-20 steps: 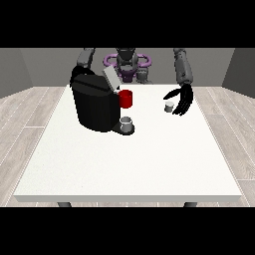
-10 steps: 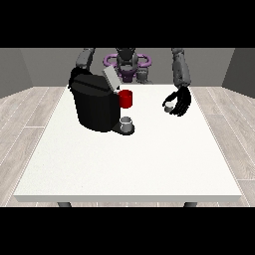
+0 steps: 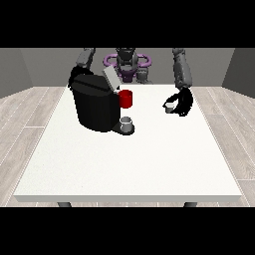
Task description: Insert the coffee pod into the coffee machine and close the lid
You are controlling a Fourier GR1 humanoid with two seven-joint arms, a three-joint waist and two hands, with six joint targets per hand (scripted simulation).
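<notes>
Black coffee machine [image 3: 96, 107] near the tabletop's far left, lid [image 3: 110, 78] raised, small pale coffee pod [image 3: 170, 106] held on the tabletop's far right

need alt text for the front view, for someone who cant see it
A robot behind a white table holds a small pale coffee pod in the hand at the view's right. A black coffee machine stands at the view's left, its lid raised, a small grey cup at its base.

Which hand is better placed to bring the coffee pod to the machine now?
Probably the robot's left, the hand at the view's right: its fingers curl round the coffee pod. The other hand is hidden behind the coffee machine.
</notes>
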